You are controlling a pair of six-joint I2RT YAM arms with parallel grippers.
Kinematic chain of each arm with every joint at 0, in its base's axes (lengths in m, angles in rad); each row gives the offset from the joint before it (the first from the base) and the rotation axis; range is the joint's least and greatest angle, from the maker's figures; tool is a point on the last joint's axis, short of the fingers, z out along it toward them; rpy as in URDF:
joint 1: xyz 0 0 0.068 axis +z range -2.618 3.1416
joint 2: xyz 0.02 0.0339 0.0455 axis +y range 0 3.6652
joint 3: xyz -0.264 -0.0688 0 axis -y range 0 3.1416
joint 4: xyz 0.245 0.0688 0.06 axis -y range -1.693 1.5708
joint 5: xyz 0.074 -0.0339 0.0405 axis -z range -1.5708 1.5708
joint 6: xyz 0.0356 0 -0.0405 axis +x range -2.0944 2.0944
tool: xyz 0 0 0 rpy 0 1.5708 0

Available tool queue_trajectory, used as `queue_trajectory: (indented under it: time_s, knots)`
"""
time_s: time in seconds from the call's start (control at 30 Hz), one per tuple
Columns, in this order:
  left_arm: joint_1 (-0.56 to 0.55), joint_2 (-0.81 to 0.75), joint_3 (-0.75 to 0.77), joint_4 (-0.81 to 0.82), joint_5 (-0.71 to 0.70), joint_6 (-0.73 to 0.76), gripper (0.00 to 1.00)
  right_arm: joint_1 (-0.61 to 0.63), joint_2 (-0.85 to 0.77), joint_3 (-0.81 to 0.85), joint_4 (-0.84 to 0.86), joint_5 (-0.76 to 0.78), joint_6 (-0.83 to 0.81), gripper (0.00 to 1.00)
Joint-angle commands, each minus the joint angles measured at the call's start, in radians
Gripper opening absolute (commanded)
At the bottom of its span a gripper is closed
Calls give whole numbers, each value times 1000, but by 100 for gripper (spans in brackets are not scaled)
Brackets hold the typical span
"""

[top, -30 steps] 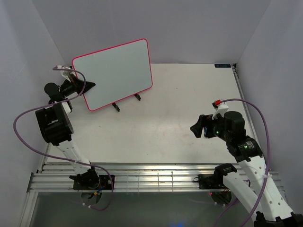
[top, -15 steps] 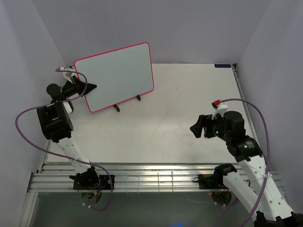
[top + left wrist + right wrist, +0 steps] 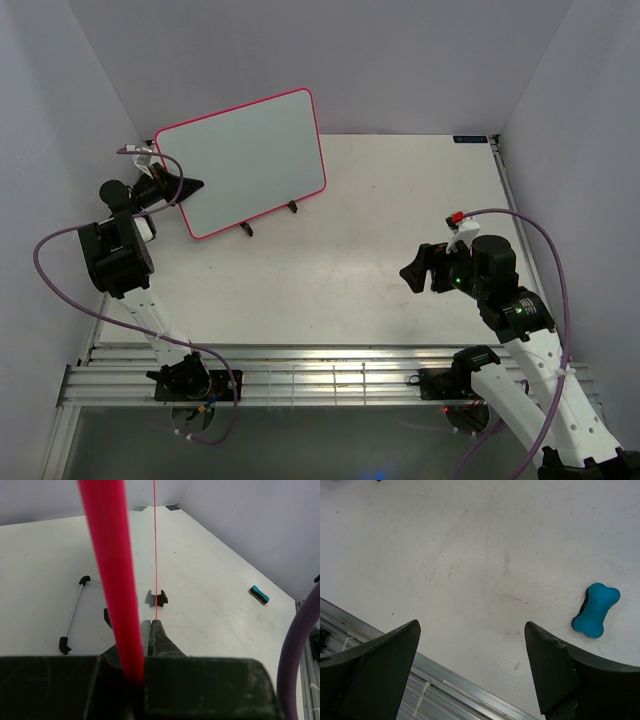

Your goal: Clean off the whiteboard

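Whiteboard: large flat white rectangular board with rounded corners and a thin pink-red frame (image 3: 243, 162), at the far left of my white table (image 3: 400, 220); tilted, face blank from the top view.
Board edge: in my left wrist view the pink frame (image 3: 111, 580) runs upward between my fingers.
Left gripper: my left gripper (image 3: 190, 184) is clamped on the board's left edge, jaws nearly together.
Stand feet: small black feet (image 3: 246, 228) under the board's lower edge.
Right gripper: my right gripper (image 3: 472, 670) hangs over the near right of the table, jaws spread wide, holding nothing.
Eraser: small blue bone-shaped eraser (image 3: 596, 609) lies on the table, apart from my right fingers.
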Motion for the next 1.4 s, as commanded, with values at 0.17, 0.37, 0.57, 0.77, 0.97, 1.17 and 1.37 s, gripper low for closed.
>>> queue_trajectory:
  time_s: [0.17,0.37,0.57,0.77,0.97,1.17,1.37]
  knots:
    - [35,11,1,137,-34,48,17,7,4,37,47,-16,-14,90]
    - [35,12,-39,153,-75,55,28,7,10,25,57,-23,-12,90]
    - [36,3,-94,176,-98,68,34,8,6,16,64,-26,-12,90]
    - [38,-5,-137,182,-115,83,41,13,3,11,67,-30,-14,90]
    - [38,-5,-162,179,-118,94,98,19,1,10,72,-31,-15,90]
    - [42,-26,-194,86,-158,160,98,20,-4,8,73,-26,-15,90]
    - [44,-116,-220,-232,-296,411,98,22,-4,5,72,-13,-20,90]
